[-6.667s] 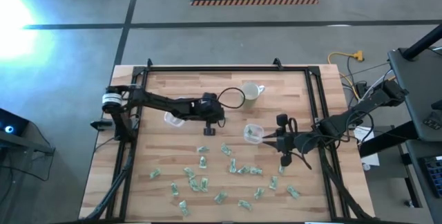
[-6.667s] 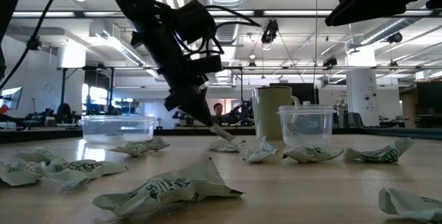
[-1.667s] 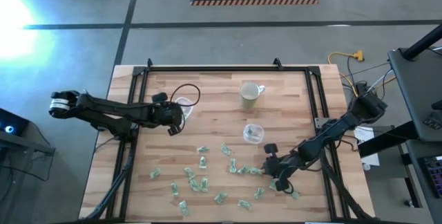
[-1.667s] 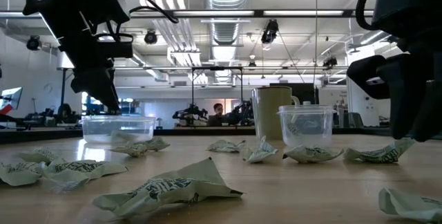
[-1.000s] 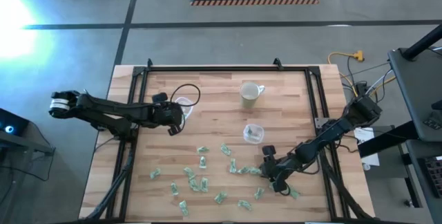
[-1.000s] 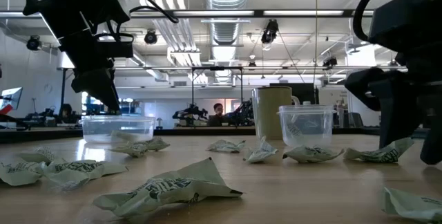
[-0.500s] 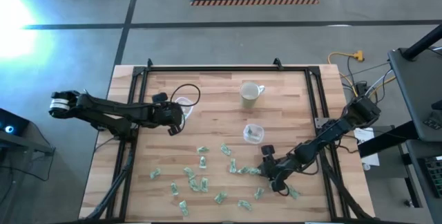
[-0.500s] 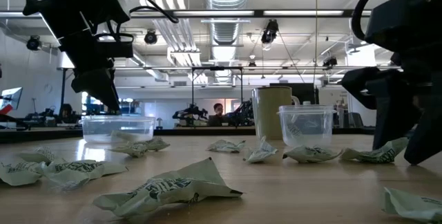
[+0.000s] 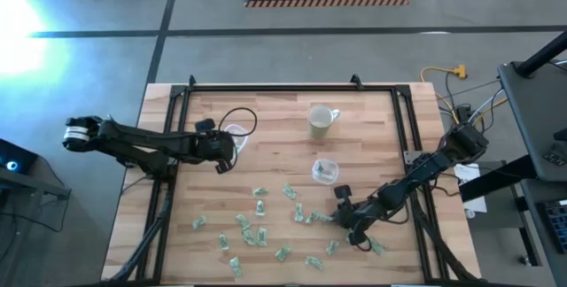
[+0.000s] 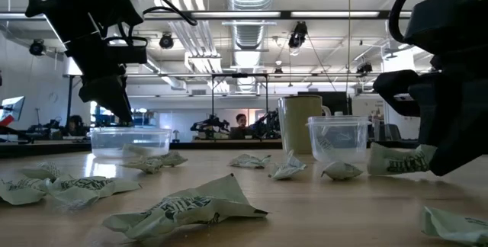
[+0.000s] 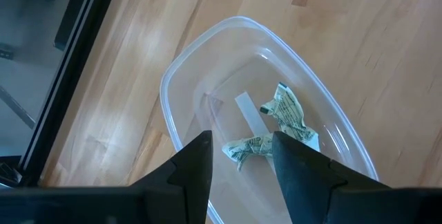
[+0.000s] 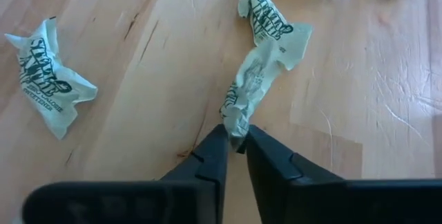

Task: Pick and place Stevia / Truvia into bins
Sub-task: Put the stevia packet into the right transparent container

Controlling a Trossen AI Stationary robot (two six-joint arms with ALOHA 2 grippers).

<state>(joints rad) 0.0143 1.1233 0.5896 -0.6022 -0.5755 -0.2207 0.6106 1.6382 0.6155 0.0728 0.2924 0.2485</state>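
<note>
Crumpled green-and-white paper Stevia packets (image 9: 257, 234) lie scattered across the near half of the wooden table. One twisted packet (image 12: 261, 72) is pinched by its end between dark fingertips, tilted up off the wood. Two more packets (image 11: 273, 127) lie inside the wide clear rounded bin (image 11: 181, 79); the small squarish clear cup (image 9: 324, 171) stands mid-table, upright.

Pale mug (image 9: 322, 120) upright on wooden table (image 9: 275, 136); person (image 10: 241, 120) in far background.
</note>
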